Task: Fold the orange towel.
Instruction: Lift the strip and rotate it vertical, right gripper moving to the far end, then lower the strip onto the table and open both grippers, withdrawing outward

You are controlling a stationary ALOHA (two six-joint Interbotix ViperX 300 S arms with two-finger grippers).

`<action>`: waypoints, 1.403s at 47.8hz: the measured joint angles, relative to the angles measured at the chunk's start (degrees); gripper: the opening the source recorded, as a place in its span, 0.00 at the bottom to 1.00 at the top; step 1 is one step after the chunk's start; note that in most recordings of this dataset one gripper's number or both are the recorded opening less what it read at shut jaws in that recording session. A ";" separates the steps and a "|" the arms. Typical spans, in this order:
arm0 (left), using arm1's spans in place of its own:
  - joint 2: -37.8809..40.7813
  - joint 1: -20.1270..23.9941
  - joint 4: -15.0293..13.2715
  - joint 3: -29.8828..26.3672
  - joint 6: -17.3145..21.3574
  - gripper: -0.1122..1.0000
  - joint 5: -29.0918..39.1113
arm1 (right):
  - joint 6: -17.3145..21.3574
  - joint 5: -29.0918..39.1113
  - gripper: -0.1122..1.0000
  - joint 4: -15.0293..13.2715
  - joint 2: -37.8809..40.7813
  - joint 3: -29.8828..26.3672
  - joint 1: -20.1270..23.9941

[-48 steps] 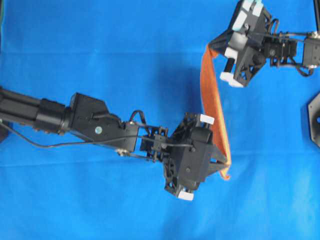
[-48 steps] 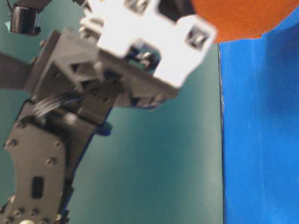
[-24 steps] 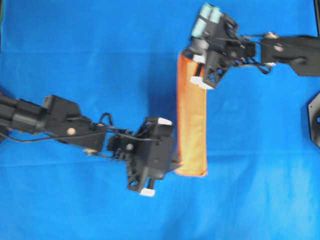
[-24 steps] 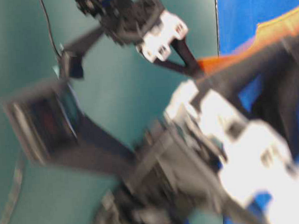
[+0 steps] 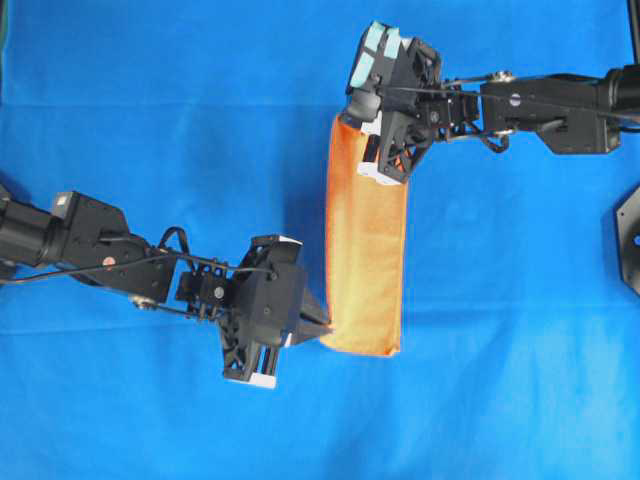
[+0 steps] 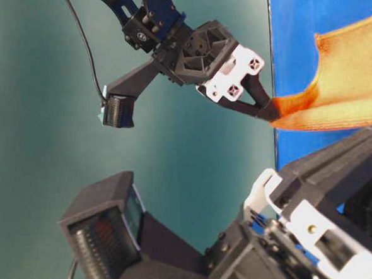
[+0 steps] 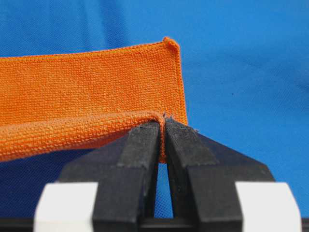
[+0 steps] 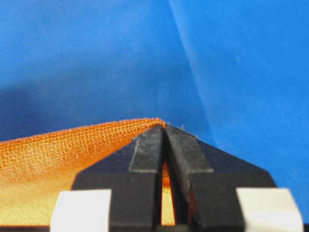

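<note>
The orange towel [image 5: 365, 250] hangs as a narrow doubled strip stretched between both grippers over the blue cloth. My left gripper [image 5: 318, 330] is shut on the towel's near corner; in the left wrist view the orange hem [image 7: 163, 140] is pinched between the black fingertips, with the towel [image 7: 87, 96] spreading left. My right gripper [image 5: 350, 120] is shut on the far corner; the right wrist view shows orange towel [image 8: 58, 145] clamped between the jaws. In the table-level view the right gripper [image 6: 269, 112] holds the towel [image 6: 347, 85] above the cloth.
The large blue cloth [image 5: 150, 130] covers the whole work surface. A black fixture [image 5: 628, 235] sits at the right edge. The left arm [image 5: 90, 250] reaches in from the left, the right arm [image 5: 550, 95] from the upper right.
Both grippers have carried the towel leftward across the cloth. The towel has swung from a thin edge-on band to a wider strip.
</note>
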 measured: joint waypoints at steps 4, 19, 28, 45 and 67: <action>0.62 0.00 0.09 -0.18 -0.09 0.11 -0.09 | -0.18 -1.32 0.17 -0.18 0.00 0.09 0.09; 1.05 0.62 0.00 -1.14 -0.62 0.53 -0.09 | -0.35 -3.16 0.71 -2.72 0.00 0.35 0.00; 0.35 0.70 0.00 -1.14 -0.35 0.92 1.93 | -0.26 -3.16 0.68 -3.16 0.00 0.35 0.00; -12.30 0.79 0.00 0.44 0.53 0.84 17.75 | -0.18 -0.97 0.69 -3.25 -8.53 3.34 1.23; -33.57 9.05 0.09 14.15 2.20 0.84 11.25 | 1.93 -2.37 0.69 0.00 -30.41 17.58 8.26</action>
